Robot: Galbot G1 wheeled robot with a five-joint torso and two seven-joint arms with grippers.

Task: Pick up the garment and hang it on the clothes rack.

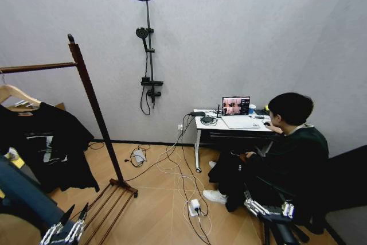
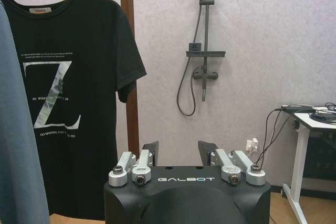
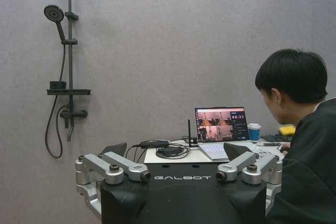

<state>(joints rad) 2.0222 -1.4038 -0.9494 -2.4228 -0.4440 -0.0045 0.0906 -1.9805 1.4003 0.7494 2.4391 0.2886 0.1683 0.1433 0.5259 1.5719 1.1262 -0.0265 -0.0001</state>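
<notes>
Far left in head view: the garment [image 1: 49, 142], a black T-shirt with white print, hangs on a light wooden hanger [image 1: 14, 92] from the top bar of the clothes rack [image 1: 94, 110]; the hem hangs free above the wooden floor [image 1: 155, 199]; a teal-blue shirt [image 2: 16, 145] hangs just beside it at the edge of my left wrist view; the rack's post leans in head view and its slatted base rests on the floor.

My left end effector [image 1: 64, 228] is low at the bottom left in head view, in front of the garment and apart from it; fingers [image 2: 151, 149] spread apart, released, nothing between them; the T-shirt's printed front faces my left wrist camera.

Centre: a shower set [image 1: 146, 44] is fixed to the grey wall; cables [image 1: 180, 182] trail over the floor to a power strip.

Right: a white worktop [image 1: 229, 123] carries an open laptop [image 1: 235, 107] and a cup [image 3: 253, 131]; a seated person in dark clothing is at it.

My right end effector [image 1: 269, 210] sits low at the bottom right in head view, well apart from the rack; fingers [image 3: 116, 149] spread, released, empty.
</notes>
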